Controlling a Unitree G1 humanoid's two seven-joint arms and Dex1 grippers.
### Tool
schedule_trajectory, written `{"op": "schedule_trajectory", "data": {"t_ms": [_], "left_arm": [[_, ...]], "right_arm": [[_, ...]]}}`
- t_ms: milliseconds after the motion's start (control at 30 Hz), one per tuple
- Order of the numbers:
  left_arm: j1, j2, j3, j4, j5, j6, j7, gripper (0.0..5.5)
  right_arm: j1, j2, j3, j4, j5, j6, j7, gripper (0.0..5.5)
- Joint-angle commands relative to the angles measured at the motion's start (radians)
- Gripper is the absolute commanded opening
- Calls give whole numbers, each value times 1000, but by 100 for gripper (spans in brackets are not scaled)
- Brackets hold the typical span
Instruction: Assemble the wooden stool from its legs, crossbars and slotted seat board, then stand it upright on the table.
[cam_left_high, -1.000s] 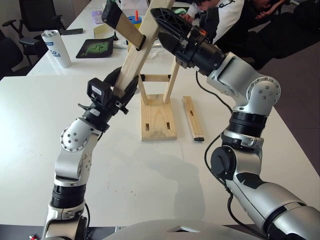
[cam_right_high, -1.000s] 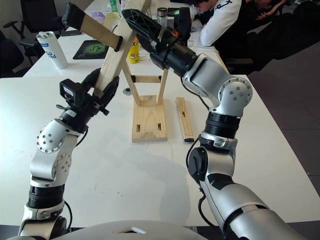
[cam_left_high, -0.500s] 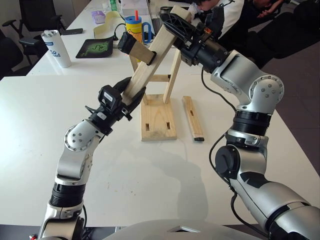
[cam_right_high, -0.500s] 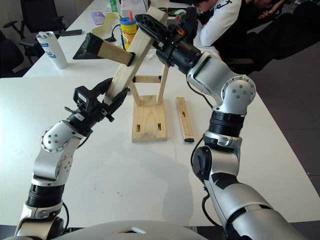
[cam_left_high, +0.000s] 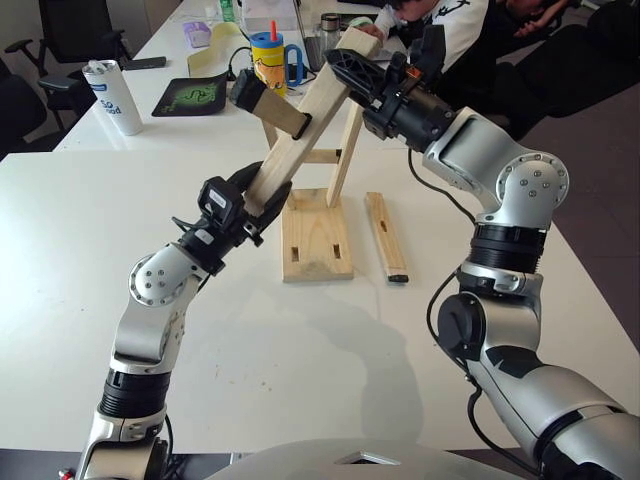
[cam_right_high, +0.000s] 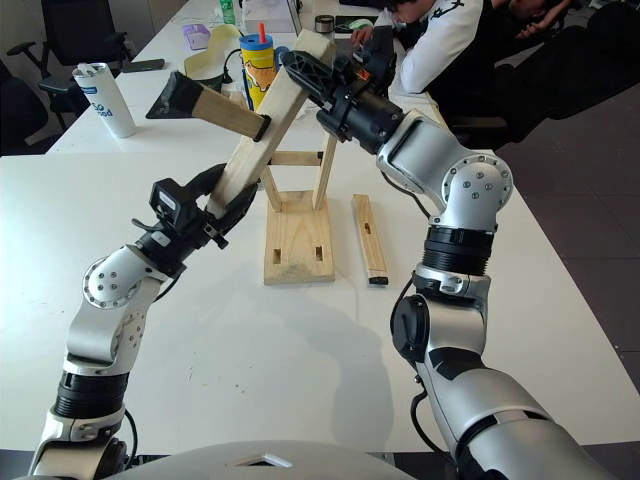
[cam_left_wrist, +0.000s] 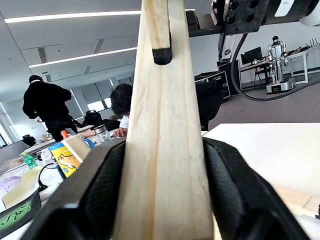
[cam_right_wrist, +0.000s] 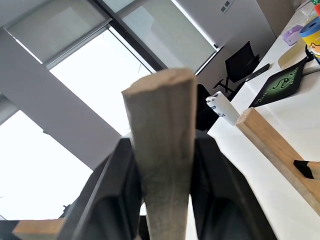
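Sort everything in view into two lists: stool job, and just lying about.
Stool job:
- held leg part, gripped by left hand and right hand
- seat board, with two legs and a crossbar standing at its far end
- loose bar beside the board

Lying about:
- white bottle
- mouse mat
- yellow cup
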Motion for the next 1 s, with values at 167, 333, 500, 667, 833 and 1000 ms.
{"op": "schedule_trajectory", "data": {"t_ms": [167,333,500,667,833,1000], "left_arm": [[126,101,-54,103,56,49,-101,349],[180,136,-101,134,71,83,-165,349],[201,150,-169,190,87,134,-224,349],[147,109,-176,280,73,144,-234,349],[66,64,-170,384,69,133,-236,349],[51,22,-179,363,52,153,-238,349]], "right_arm": [[67,-92,73,-6,-288,-181,99,104],[145,-74,89,-103,-339,-199,97,104],[250,-73,134,-199,-442,-241,80,104],[283,-74,180,-227,-516,-266,117,104],[291,-67,194,-235,-551,-279,135,104],[306,-80,221,-251,-604,-281,148,104]]}}
